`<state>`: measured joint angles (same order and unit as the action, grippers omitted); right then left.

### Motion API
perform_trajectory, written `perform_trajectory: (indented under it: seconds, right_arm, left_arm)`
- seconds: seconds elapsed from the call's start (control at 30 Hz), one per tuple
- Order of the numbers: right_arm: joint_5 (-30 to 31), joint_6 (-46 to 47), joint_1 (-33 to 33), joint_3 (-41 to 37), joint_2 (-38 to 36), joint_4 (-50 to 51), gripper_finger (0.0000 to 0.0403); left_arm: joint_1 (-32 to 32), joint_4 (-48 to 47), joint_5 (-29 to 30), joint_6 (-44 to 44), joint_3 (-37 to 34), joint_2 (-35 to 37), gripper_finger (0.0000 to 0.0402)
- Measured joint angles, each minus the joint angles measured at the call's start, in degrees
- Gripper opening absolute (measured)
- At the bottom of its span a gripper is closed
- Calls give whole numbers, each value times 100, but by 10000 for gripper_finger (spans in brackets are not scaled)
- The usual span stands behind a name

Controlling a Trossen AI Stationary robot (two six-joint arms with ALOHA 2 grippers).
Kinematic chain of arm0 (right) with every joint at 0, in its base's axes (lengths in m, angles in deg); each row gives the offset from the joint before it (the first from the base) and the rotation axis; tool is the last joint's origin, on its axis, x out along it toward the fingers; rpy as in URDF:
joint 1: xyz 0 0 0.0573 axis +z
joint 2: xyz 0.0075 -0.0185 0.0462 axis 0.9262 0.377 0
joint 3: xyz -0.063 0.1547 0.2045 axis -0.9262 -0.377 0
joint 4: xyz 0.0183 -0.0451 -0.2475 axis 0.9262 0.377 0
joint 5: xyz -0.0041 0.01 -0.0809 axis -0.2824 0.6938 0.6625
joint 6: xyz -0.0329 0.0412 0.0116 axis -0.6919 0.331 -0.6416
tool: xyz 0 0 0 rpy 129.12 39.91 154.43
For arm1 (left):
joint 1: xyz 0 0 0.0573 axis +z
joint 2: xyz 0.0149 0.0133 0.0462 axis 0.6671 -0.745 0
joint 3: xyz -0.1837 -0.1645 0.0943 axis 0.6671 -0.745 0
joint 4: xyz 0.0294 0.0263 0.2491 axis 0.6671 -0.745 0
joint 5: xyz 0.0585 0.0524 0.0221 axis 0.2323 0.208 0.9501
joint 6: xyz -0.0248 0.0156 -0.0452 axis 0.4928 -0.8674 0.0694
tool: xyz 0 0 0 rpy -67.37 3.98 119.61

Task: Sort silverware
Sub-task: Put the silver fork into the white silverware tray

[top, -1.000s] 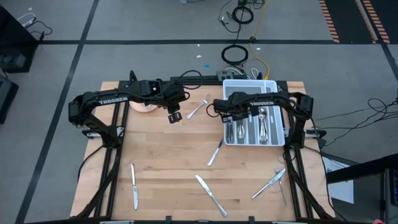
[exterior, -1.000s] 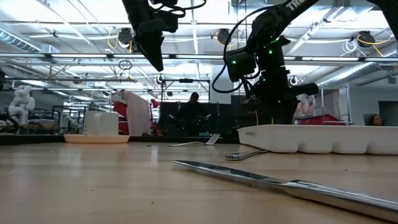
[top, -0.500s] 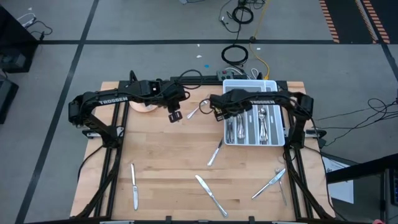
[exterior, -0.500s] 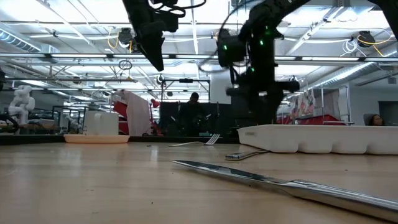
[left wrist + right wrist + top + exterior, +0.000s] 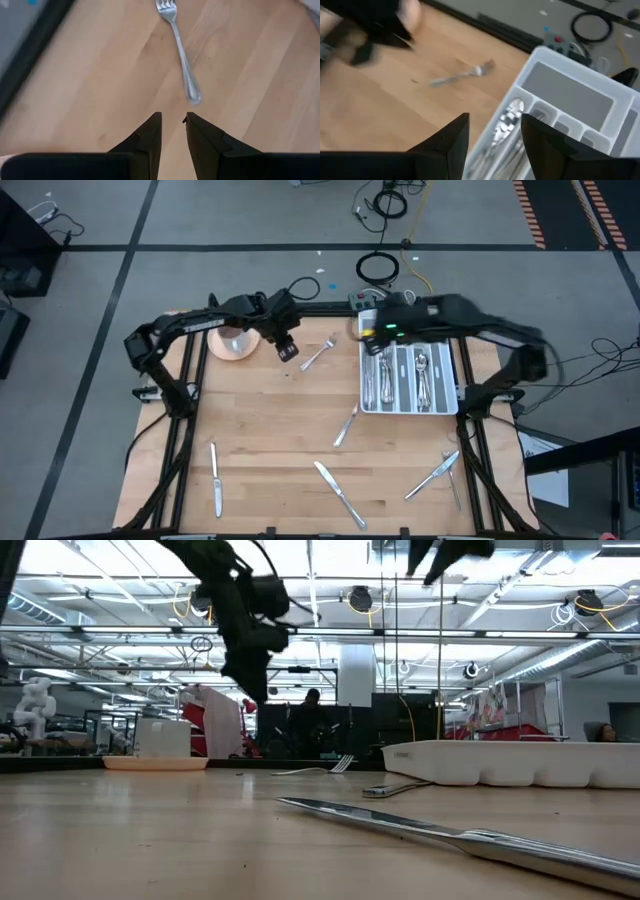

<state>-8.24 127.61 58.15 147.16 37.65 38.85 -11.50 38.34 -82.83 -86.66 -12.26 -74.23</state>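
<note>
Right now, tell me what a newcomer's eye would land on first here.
The white compartmented plastic tray at the table's far right, holding shiny silverware, stands out. The left gripper hovers beside a lone silver metal fork near the pink bowl. The right gripper is above the tray's far left corner.

High view: overhead, straight down, whole table (image 5: 260,430). Low view: tabletop level, facing the room. Wrist views: close, angled down; both share one fork (image 5: 178,50) (image 5: 462,74).

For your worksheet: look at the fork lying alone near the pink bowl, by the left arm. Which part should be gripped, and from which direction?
Grip the fork at mid-handle, coming straight down from above. It lies flat on the table, so only its narrow sides can be pinched. The left tool hangs just past the handle's end, its fingers slightly parted.
</note>
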Motion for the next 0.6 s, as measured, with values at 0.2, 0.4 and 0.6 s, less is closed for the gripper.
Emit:
perform_trajectory:
  seconds: [0.2, 0.4, 0.6]
  right_arm:
    - [22, 740, 493, 220, -1044, 176, 171]
    - [515, 978, 1098, 218, -1558, 193, 171]
    - [686, 760, 1513, 215, -1533, 193, 171]
  left_arm:
    - [102, 393, -362, 610, 20, -659, 93]
    - [-83, 836, -912, 1019, 165, -1112, 93]
    - [-279, 1094, -210, 875, 558, -1511, 98]
